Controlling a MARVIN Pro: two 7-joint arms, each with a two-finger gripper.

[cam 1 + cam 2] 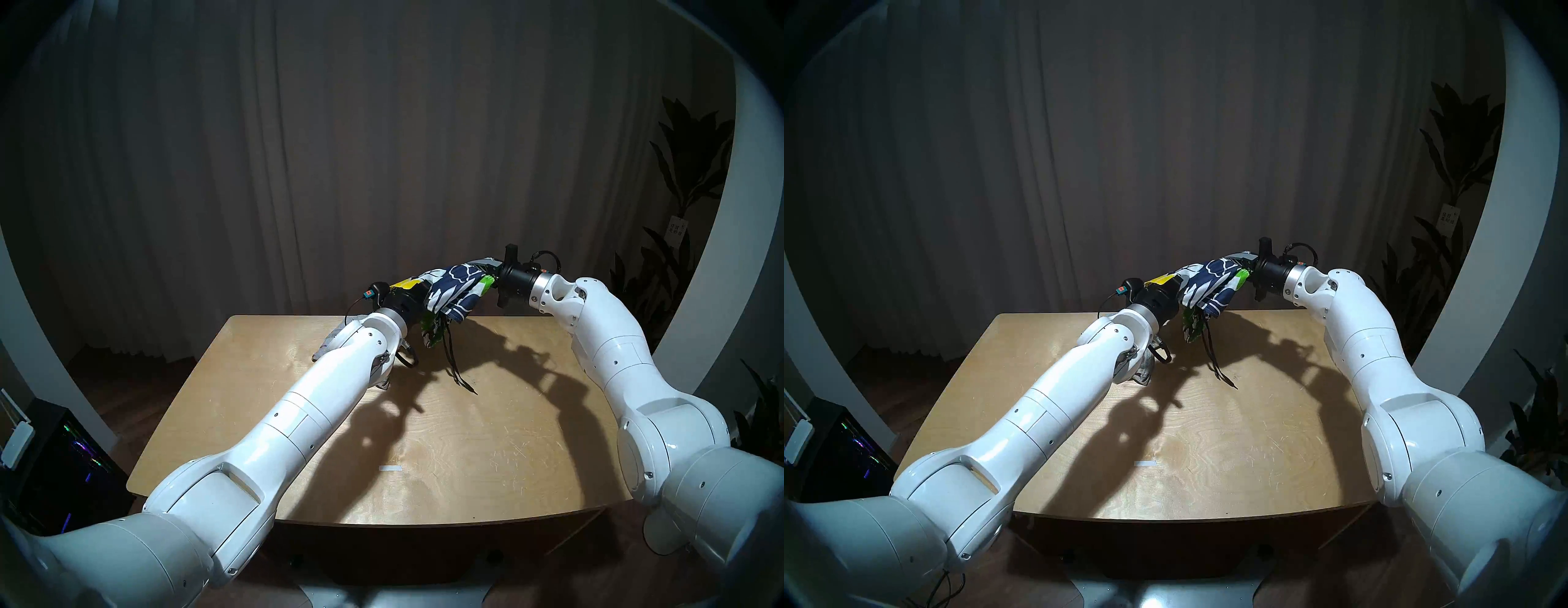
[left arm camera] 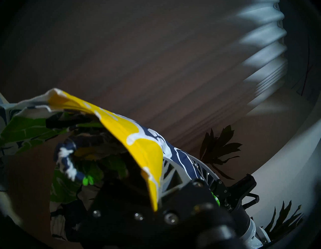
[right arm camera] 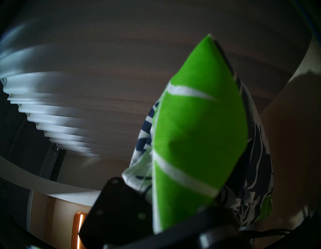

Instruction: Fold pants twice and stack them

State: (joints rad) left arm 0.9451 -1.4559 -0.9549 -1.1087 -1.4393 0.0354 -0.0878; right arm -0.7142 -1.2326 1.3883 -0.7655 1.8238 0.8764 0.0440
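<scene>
You have the floral shorts [image 1: 449,288] bunched and slung in the air between both arms, above the far edge of the pale plywood table [image 1: 466,446]. The left gripper [image 1: 418,293] and the right gripper [image 1: 490,271] are each clamped tight on a fold of that thin woven cloth, their fingertips buried in it. The print is navy with white outlined blooms, bright green leaves and a yellow patch; in the left wrist view the yellow panel drapes over a white lattice finger [image 2: 175,175]. A black drawstring [image 1: 456,365] dangles from the bundle, its tips reaching the tabletop. The grey shorts [image 1: 329,342], soft heathered jersey, lie on the table's far left part, mostly hidden behind the left arm. You can see a small white label [image 1: 675,231] among the dark plant leaves at right; its marks are too small to read.
</scene>
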